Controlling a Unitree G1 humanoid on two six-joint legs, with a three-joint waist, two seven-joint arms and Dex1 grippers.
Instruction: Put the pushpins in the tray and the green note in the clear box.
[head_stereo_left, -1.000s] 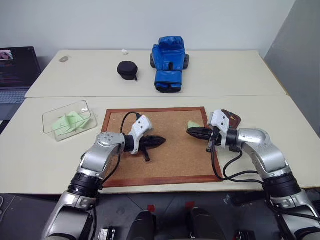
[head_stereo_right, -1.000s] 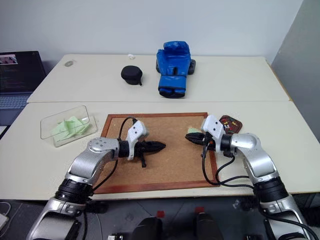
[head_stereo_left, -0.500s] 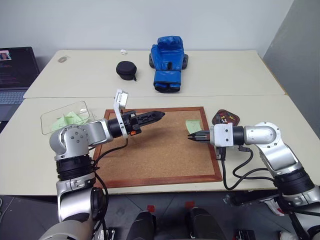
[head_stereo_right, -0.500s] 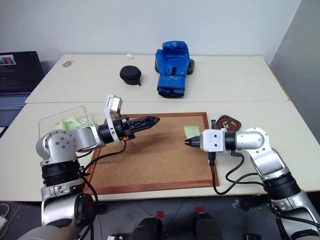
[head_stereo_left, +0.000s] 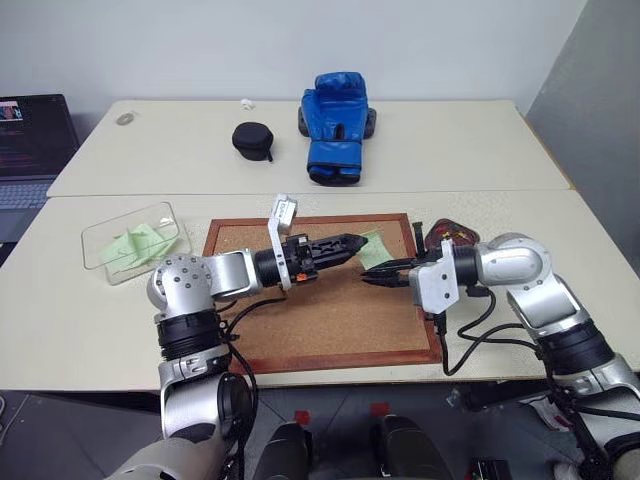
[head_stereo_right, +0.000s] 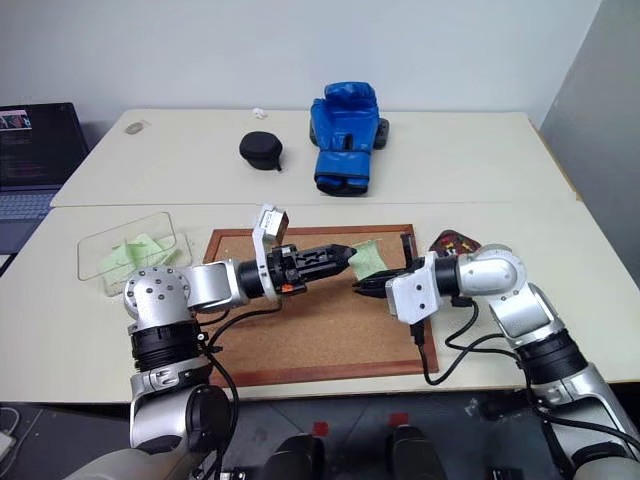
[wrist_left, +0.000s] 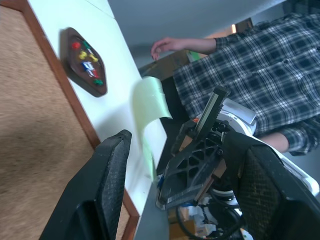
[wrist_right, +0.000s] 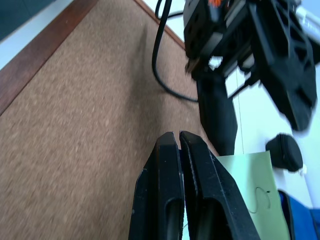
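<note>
While the right tool (wrist_right: 179, 135) keeps its two black fingers pressed together, apparently pinching the lower edge of the pale green paper note (wrist_left: 147, 100), the left tool (head_stereo_left: 348, 243) faces it with fingers spread, tips almost at the sheet. The note stands up in the air between the two tools, above the far right part of the brown cork board with a reddish wooden frame (head_stereo_left: 320, 320), clear of its face. The step in hand looks like a pass from right to left. To do it well, the left tool should slide its open fingers around the free upper part of the note, well apart from the right fingertips, and close flat on the paper before the right tool lets go; closing on the very edge risks a slip or a crease. The coloured plastic-headed pushpins (wrist_left: 89, 57) already sit in the small dark brown tray (wrist_left: 67, 50), just beside the board's right edge. The transparent rectangular clear box (head_stereo_left: 95, 250), holding loose green slips (head_stereo_left: 135, 243), waits on the pale surface (head_stereo_left: 560, 230) left of the board.
</note>
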